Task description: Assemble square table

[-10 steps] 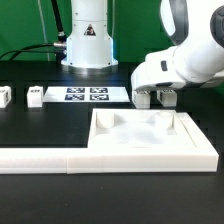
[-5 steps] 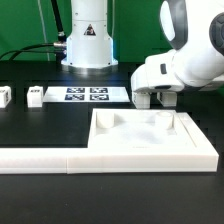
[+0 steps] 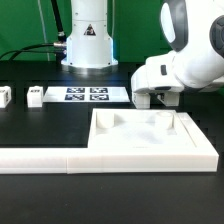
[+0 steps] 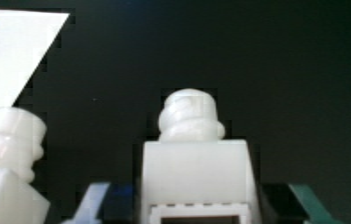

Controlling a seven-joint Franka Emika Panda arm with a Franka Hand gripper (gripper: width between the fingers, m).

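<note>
Straddling a leg (image 4: 197, 160) near the tabletop (image 3: 150, 150), the gripper (image 3: 160, 99) pinches it

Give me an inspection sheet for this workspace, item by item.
Surface: black table, marker board lying flat on it.
Job's things: tabletop against the barrier; two loose legs at the exterior view's left; third leg at the tool, fourth leg beside it.
Clutter: nothing seen.
Grippers: tool straddles the third leg; grip closed on it.
Cables: dark cable behind the arm base.
Surroundings: white L-shaped barrier, arm base, green backdrop.
</note>
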